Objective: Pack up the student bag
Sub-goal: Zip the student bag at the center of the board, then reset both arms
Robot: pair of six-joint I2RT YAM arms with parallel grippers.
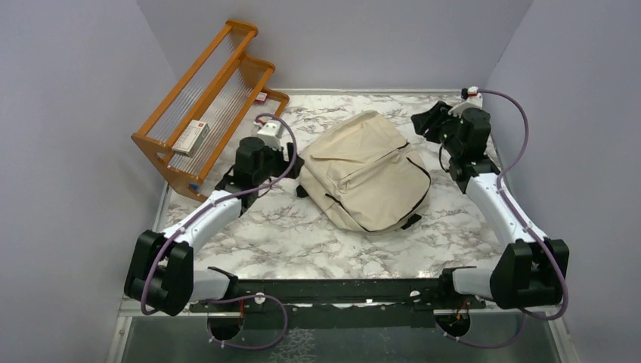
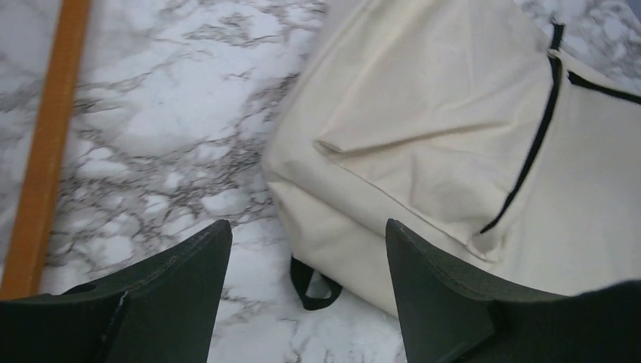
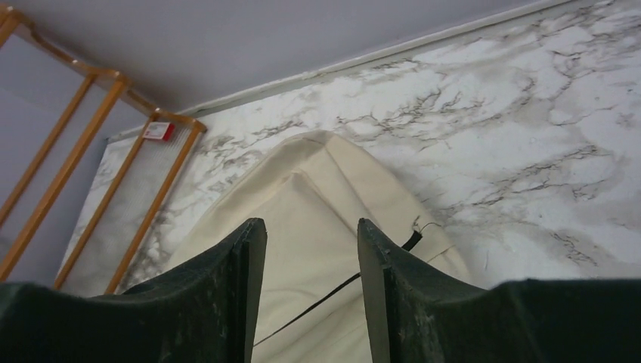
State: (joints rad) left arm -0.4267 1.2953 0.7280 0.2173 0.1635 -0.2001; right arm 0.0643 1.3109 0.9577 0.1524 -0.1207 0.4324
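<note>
Looking at the student bag (image 1: 366,170) lying flat on the marble table (image 1: 287,234), roughly mid-table, front pocket (image 1: 378,185) facing up. Appears closed along the black zipper (image 2: 537,144); cannot see inside.

Have the left gripper (image 2: 306,242) with jaws apart and empty, just beside the bag's left edge, lined up on a black strap loop (image 2: 306,283) poking out from under it. Have the right gripper (image 3: 311,234) likewise spread and empty at the far right, aimed nearly level toward the bag's far end, apparently not touching.

Handling, as a judgement:
- Expect soft, floppy canvas. Looks light and near-empty going by the slack folds. No stiffness to push against.
- Likely to slide and bunch on the smooth marble rather than hold position.
- Not fragile, so no need to baby it.

Grip points:
- Skip the flat panels; only drags fabric.
- Go for a fold, a seam edge, the strap loop or the zipper pull. Possibly a pull tab in the right wrist view, too small to confirm.
- Probably need one gripper pinning fabric beside the zipper while the other draws it, else risk dragging the whole bag along.

Also noting a wooden rack (image 1: 204,106) at far left with a small box (image 1: 190,136) on it. Possibly a packing item, only a guess.
</note>
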